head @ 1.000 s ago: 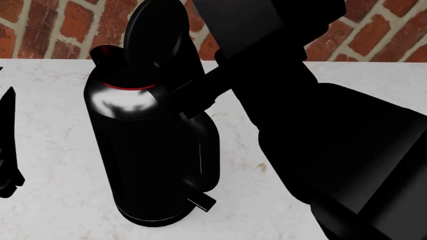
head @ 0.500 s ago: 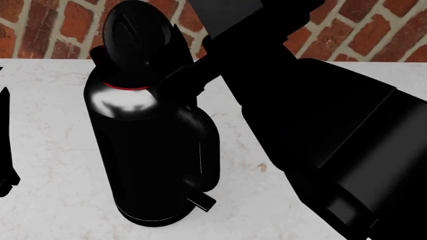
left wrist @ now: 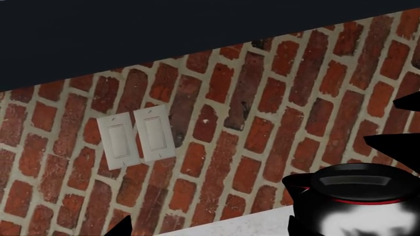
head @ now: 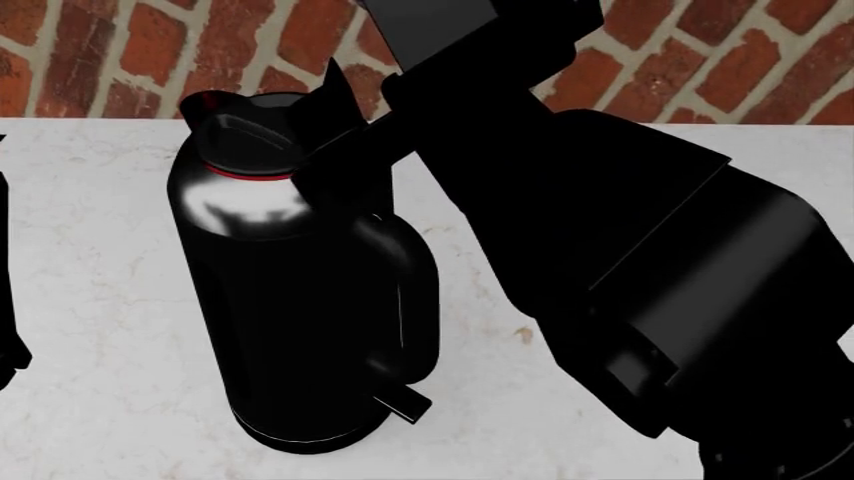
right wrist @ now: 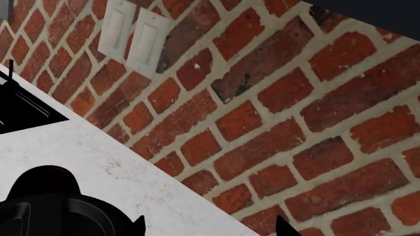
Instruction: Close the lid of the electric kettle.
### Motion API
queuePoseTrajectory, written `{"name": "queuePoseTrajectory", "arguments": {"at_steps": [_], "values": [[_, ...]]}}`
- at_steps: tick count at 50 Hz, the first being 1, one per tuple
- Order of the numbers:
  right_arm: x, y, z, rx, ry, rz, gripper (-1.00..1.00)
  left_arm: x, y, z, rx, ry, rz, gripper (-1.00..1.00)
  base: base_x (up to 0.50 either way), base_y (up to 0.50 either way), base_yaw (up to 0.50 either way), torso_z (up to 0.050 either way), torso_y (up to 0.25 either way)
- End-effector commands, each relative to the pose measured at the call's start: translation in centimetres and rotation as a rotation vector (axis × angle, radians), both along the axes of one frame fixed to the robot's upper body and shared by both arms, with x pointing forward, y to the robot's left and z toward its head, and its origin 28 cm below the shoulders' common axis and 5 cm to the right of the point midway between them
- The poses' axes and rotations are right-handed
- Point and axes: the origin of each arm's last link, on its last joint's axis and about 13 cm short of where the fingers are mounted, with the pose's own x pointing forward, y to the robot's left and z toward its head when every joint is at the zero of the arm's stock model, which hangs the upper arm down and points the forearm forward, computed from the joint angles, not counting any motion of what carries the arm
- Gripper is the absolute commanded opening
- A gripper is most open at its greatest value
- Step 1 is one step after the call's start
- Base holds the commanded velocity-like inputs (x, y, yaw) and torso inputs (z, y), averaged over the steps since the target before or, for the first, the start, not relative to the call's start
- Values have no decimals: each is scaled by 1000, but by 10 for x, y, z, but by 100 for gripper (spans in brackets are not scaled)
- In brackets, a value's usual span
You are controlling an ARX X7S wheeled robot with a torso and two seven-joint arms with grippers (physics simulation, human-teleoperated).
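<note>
Against the brick wall (left wrist: 262, 98), my left wrist view shows the electric kettle (left wrist: 357, 206) low and off to one side of the two white switch plates (left wrist: 135, 140), standing on the pale bench (left wrist: 229, 227). Its lid (left wrist: 357, 179) lies flat on the top, just above the thin red ring. Dark pointed tips of my left jaws (left wrist: 262, 223) stick in at the edges of this view, well apart from each other and holding nothing.

Beside the kettle (head: 300, 290) in the head view, my right arm (head: 587, 230) reaches in from the handle side and crosses above the loop handle. The lid (head: 254, 135) sits down on the rim near the spout, and one pointed finger (head: 334, 95) of my right jaws rises at its back edge, touching or just beside it. My left jaws (head: 7, 300) show only as a dark sliver far from the kettle, on the spout side.

Above the kettle in my right wrist view, the lid (right wrist: 59, 214) shows as a dark round top over the white bench (right wrist: 131, 172). My right jaws (right wrist: 206, 227) show two tips spread apart, gripping nothing.
</note>
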Motion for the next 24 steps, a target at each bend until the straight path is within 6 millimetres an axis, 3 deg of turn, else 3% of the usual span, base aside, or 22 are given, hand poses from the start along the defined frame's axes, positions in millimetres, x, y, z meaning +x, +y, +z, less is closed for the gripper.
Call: {"name": "queuePoseTrajectory", "arguments": {"at_steps": [1,7,24], "values": [[6,3,-12,-16,35,-8,100,-1,0,-1,-3,2,0,100,0,4,7,0,0],[1,0,-9,-5,21,-13,100,-1,0,-1,-4,3,-3,100,5,4,6,0,0],[-60,-21,4,49,-107,-22,100,2,-2,-5,-3,10,-15,100,0,0,0,0,0]]}}
